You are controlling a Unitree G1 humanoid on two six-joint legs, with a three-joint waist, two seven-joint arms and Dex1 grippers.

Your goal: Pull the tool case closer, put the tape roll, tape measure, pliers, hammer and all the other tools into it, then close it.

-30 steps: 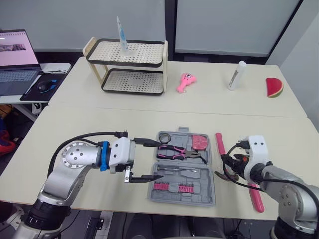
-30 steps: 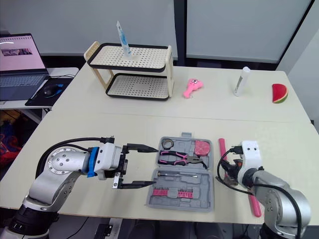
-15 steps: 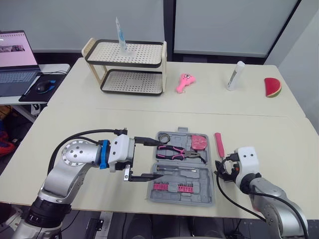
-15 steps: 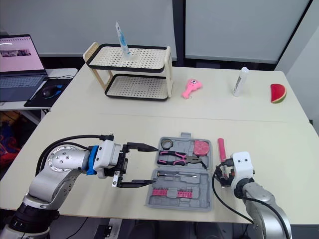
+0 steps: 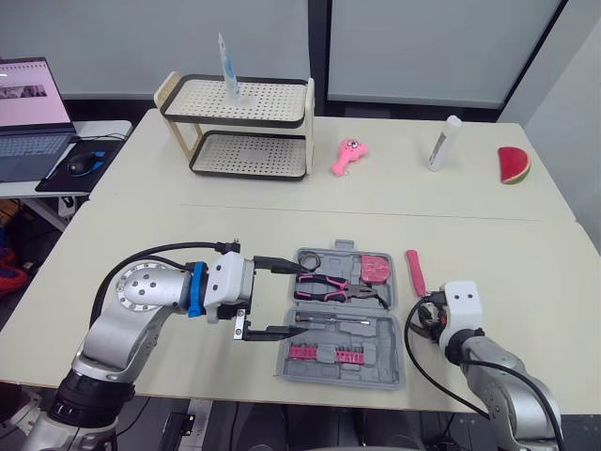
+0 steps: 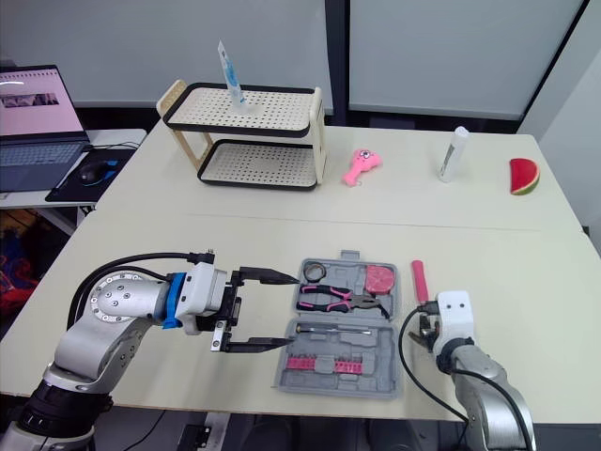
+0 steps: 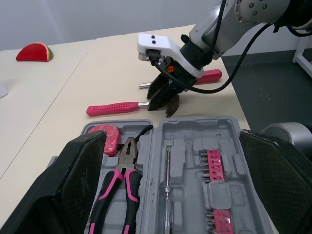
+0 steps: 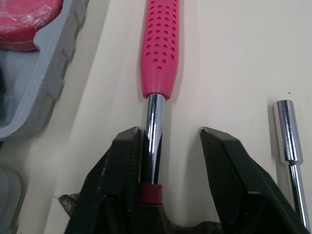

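Black right gripper [image 8: 168,136] spread astride hammer [image 8: 161,48] shaft, left gripper [image 5: 300,301] wide open beside tool case [image 5: 380,331].

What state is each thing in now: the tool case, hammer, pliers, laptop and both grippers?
tool case: open, lying flat.
hammer: lying outside the case.
pliers: inside the case, jaws shut.
laptop: open, screen lit.
left gripper: open, at the case's left edge.
right gripper: open, astride the hammer's metal shaft.
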